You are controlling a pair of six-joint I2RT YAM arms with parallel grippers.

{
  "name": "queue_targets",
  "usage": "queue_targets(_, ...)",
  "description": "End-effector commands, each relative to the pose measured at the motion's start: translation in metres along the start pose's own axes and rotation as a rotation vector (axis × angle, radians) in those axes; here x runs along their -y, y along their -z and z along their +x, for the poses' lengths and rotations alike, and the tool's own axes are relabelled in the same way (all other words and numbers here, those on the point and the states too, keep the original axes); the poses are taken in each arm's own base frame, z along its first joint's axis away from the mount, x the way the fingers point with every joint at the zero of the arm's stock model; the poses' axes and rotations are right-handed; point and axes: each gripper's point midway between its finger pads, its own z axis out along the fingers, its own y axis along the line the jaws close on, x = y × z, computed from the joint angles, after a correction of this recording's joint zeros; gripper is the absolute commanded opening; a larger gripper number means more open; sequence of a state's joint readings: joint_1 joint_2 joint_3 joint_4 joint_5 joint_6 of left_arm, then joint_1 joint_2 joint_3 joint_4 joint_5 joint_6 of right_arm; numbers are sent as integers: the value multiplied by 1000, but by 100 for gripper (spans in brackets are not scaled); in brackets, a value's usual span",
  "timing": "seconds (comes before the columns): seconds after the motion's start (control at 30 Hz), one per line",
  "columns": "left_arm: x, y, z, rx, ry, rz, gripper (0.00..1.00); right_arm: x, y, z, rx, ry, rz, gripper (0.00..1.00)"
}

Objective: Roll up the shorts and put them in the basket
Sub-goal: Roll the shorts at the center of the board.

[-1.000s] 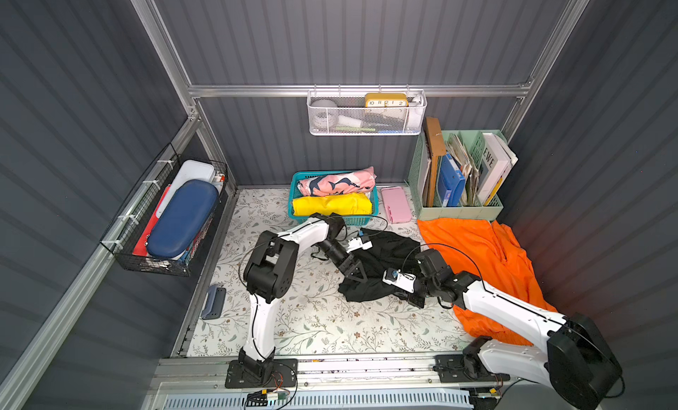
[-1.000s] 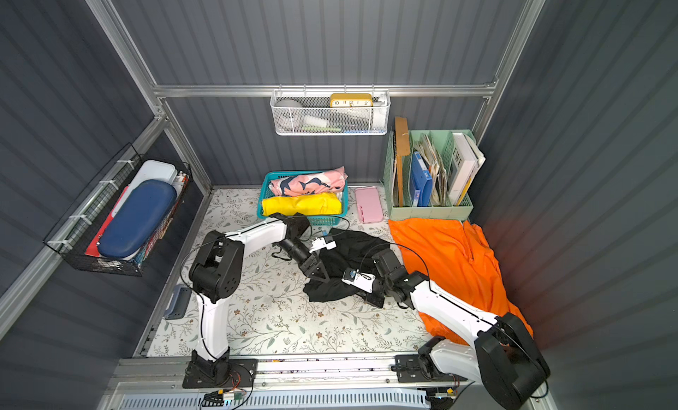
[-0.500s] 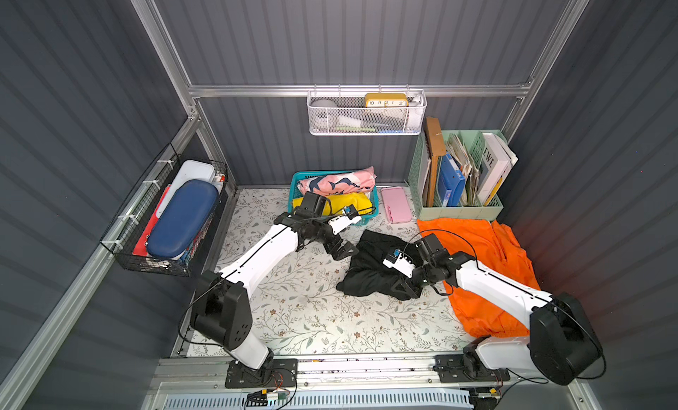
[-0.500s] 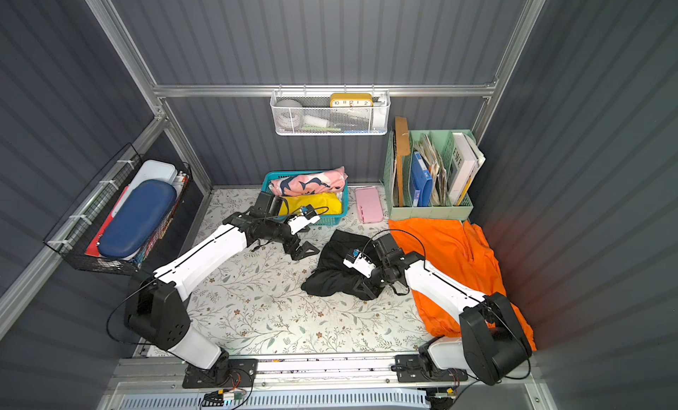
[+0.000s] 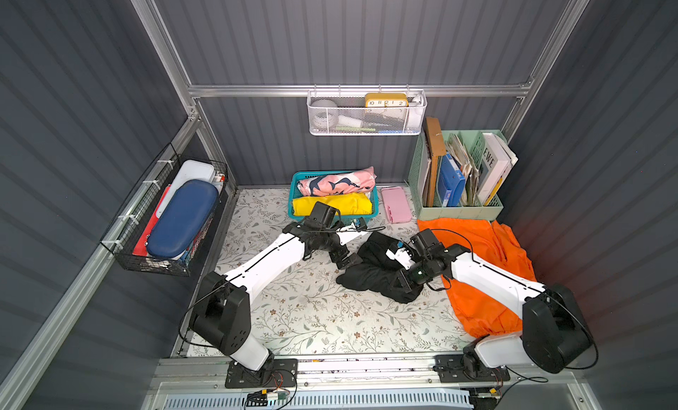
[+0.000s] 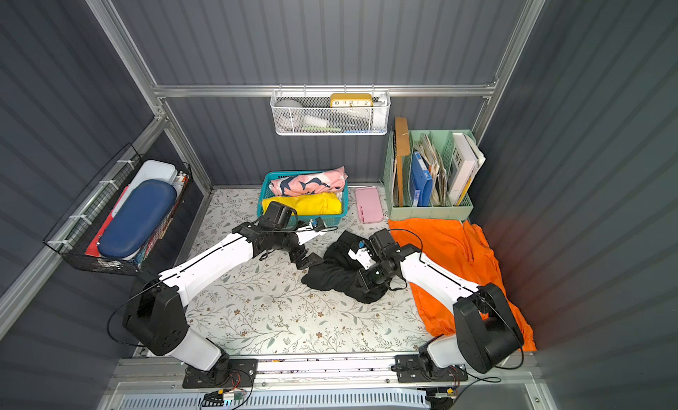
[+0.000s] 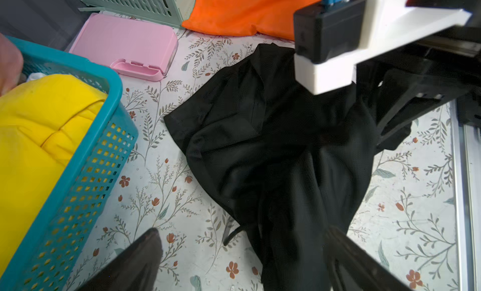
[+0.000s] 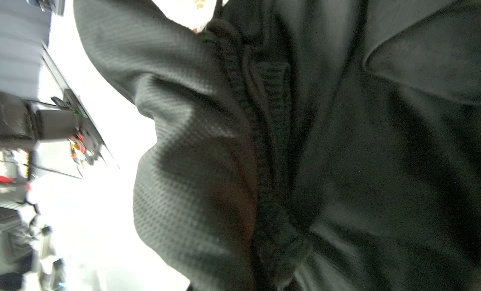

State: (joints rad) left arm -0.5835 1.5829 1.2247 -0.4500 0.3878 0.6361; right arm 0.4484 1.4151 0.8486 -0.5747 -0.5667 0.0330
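My left gripper (image 5: pixel 345 259), jaws wide and empty, has risen above the left edge of the black shorts (image 5: pixel 370 276). They lie bunched mid-worktop, not yet rolled. The right gripper (image 5: pixel 403 281) stays pinched on their folds. I judge a two-handed regrasp comes next. The front worktop is open; the orange shorts (image 5: pixel 488 250) crowd the right edge.

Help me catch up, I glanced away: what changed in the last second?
The left arm unfolded, elbow swinging low and outward; the left tool, open, has risen above the black shorts' edge. The right arm shifted slightly, the right tool staying shut on them. Nothing grasped or released. Orange shorts and basket unchanged.
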Motion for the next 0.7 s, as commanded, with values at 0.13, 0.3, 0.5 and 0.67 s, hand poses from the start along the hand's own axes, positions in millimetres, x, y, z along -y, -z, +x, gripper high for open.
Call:
queue_targets(0.13, 40, -4, -20, 80, -220, 23, 100, -4, -18, 15, 10, -260, -121, 0)
queue_targets(0.3, 75, -23, -22, 110, -348, 77, 99, 6, -25, 22, 25, -346, -148, 0)
queue_targets(0.5, 106, -64, 1, 13, -457, 132, 100, 19, -21, 25, 43, -440, -204, 0)
queue_targets(0.67, 113, -84, 13, -13, -526, 123, 100, 20, -17, 30, 7, -459, -235, 0)
